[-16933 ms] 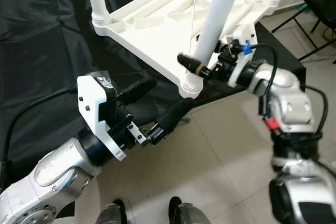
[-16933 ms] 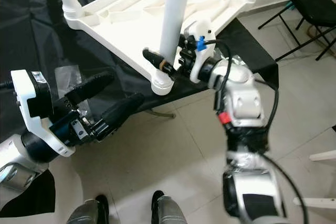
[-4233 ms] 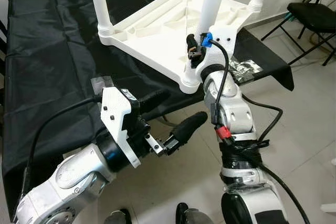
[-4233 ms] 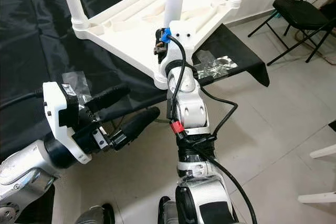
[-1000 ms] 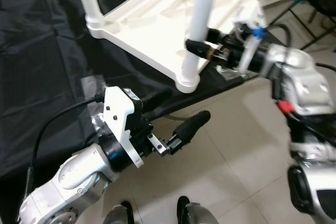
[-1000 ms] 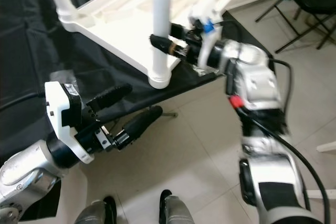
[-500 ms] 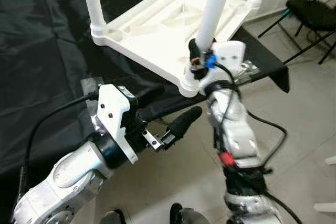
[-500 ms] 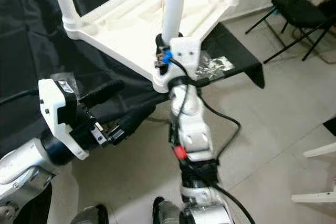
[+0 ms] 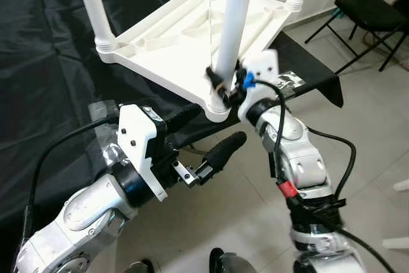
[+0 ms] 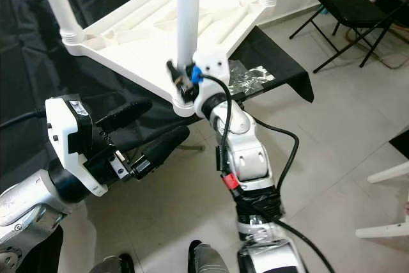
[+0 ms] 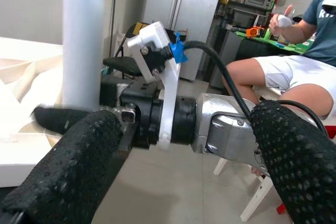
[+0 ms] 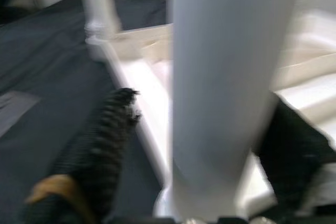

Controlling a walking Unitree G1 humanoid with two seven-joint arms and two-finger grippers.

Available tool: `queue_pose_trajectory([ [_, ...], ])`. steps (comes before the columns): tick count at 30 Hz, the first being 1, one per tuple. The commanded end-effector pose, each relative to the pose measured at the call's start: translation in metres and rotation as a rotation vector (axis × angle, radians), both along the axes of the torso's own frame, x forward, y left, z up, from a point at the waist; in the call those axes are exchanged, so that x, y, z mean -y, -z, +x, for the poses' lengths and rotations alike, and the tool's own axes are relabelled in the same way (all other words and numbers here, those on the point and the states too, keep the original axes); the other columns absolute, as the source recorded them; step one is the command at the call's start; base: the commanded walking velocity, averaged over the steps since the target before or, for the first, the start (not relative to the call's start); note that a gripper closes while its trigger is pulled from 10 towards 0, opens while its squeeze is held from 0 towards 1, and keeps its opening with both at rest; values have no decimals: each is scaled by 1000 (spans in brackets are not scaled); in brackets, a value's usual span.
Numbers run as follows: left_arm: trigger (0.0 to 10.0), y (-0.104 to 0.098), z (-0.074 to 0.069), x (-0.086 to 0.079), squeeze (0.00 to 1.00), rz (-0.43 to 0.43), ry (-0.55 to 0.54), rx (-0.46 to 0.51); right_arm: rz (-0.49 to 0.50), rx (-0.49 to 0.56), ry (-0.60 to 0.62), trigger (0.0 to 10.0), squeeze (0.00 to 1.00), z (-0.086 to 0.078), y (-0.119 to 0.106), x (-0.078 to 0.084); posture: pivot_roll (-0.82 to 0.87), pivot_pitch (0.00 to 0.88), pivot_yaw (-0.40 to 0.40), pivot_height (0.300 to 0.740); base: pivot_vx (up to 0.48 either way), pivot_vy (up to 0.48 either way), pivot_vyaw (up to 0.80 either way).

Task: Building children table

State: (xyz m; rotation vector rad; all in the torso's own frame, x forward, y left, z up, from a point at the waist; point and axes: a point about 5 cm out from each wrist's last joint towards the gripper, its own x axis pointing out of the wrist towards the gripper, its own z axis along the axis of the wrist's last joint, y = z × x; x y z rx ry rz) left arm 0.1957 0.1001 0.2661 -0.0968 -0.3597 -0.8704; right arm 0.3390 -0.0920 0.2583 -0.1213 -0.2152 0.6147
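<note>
The right gripper (image 9: 220,87) is open around the near leg (image 9: 231,23) of the children's table, just above the socket where the leg meets the tabletop corner; in the right wrist view one black finger (image 12: 100,150) lies on each side of the white tube. The left gripper (image 9: 204,133) hangs with its two fingers spread apart and nothing between them, below and in front of that same corner, near it but not touching. The white table (image 9: 166,43) lies upside down on a black cloth (image 9: 51,81) covering a work surface, its legs pointing up. A black folding chair (image 9: 370,14) stands on the tiled floor (image 9: 364,126) to the right. In the left wrist view a seated person (image 11: 294,72) is behind the right arm.
</note>
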Motion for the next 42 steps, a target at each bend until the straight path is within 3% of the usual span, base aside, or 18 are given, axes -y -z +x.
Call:
queue_pose_trajectory([
  [1,10000,2,-1,-1,0,5,-1,-4,7,38,-64,10000,1000,-2,-9,-2,-25,253,-83,740,0,0,0],
  [3,10000,2,-1,0,0,6,-1,-3,-67,84,-73,10000,1000,6,-24,11,-17,255,-84,740,0,0,0],
  [7,10000,1,-2,-1,0,8,-3,0,-144,78,-178,10000,1000,10,-36,17,4,260,-82,740,0,0,0],
  [16,10000,-2,0,-4,0,16,-4,2,-170,94,-247,10000,1000,24,-53,22,61,271,-55,740,0,0,0],
  [17,10000,-2,1,-4,0,16,-2,3,-164,99,-226,10000,667,30,-58,24,67,272,-55,740,0,0,0],
  [18,10000,-2,1,-4,0,16,-2,3,-164,99,-226,10000,667,30,-58,24,67,272,-55,740,0,0,0],
  [19,10000,-3,1,-3,0,17,0,5,-167,110,-210,10000,0,33,-62,26,75,279,-57,740,0,0,0],
  [24,10000,-4,-1,-2,0,16,0,4,-184,119,-212,10000,0,39,-69,29,75,287,-60,740,0,0,0],
  [25,10000,-3,-1,-2,0,17,0,4,-188,119,-221,4902,0,39,-69,29,75,287,-60,740,0,0,0],
  [26,10000,-3,-1,-2,0,17,0,4,-188,119,-221,4902,0,39,-69,29,75,287,-60,740,0,0,0],
  [27,10000,-3,-1,-2,0,15,-1,1,-209,116,-241,0,0,39,-70,30,71,291,-60,740,0,0,0],
  [37,10000,-2,-3,0,0,13,10,-12,-284,85,-328,0,0,37,-69,39,65,303,-55,740,0,0,0],
  [41,10000,-2,-3,0,0,14,16,-15,-306,70,-284,0,0,36,-64,47,58,311,-61,740,0,0,0],
  [42,10000,-2,-3,1,0,15,17,-16,-290,61,-225,0,0,36,-56,47,58,311,-61,740,0,0,0],
])
